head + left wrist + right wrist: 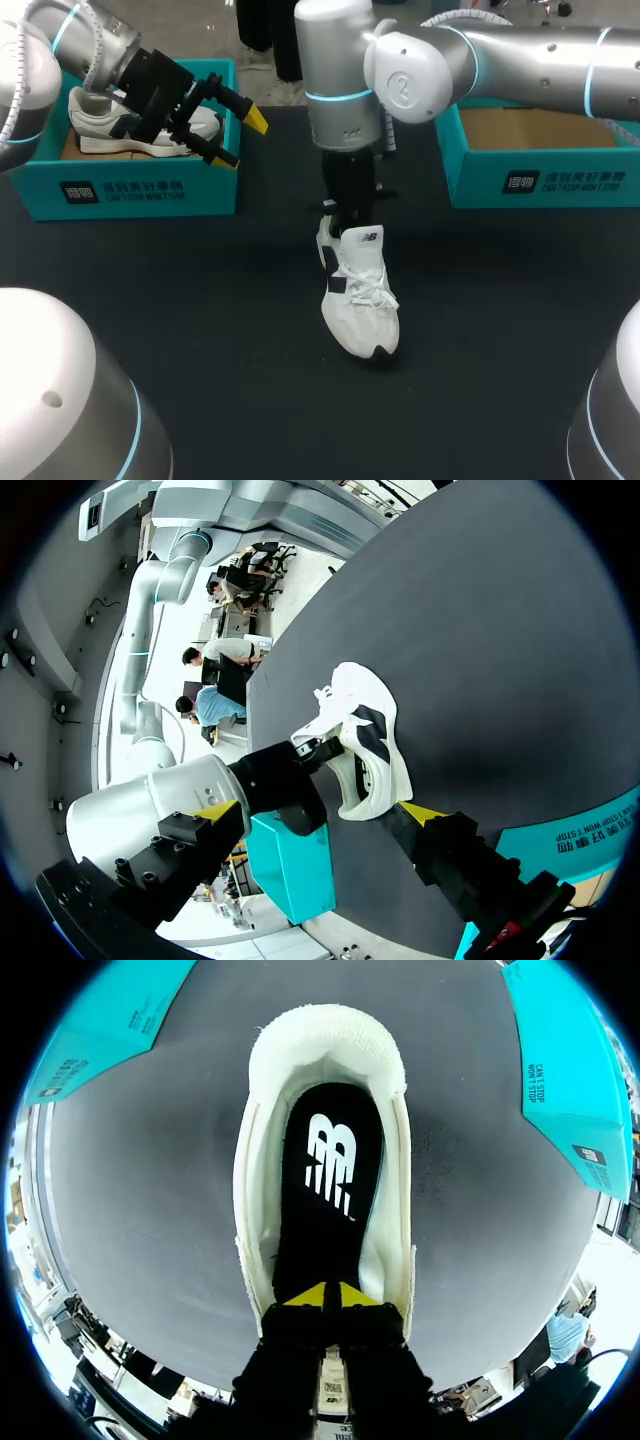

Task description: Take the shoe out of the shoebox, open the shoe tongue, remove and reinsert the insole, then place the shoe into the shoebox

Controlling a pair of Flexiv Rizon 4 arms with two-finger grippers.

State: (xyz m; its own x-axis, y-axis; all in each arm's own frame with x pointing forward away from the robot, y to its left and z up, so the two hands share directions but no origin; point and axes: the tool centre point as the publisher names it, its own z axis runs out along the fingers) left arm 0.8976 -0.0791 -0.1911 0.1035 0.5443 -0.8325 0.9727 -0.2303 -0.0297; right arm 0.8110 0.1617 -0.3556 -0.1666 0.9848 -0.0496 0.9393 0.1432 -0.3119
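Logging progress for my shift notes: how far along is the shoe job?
Done: white lace-up shoe is out, on the black table. In hand: right gripper closed at its opening, above the black insole. To do: insole out and back, reboxing.

- Black, matte counter [200,300] runs under the whole scene, from the near edge to the far one, and carries two teal boxes at its far corners.
- Spare shoe [98,125], white with a dark side patch and a pale sole, sits inside the left box [130,190] at the far left. It is seen side-on, heel toward the counter's left edge and toe toward the middle, and is partly hidden.
- Right box [545,182], teal and open-topped, stands at the far right, well apart from the left box. Its brown cardboard floor shows, and dark print marks the wall facing the near edge.
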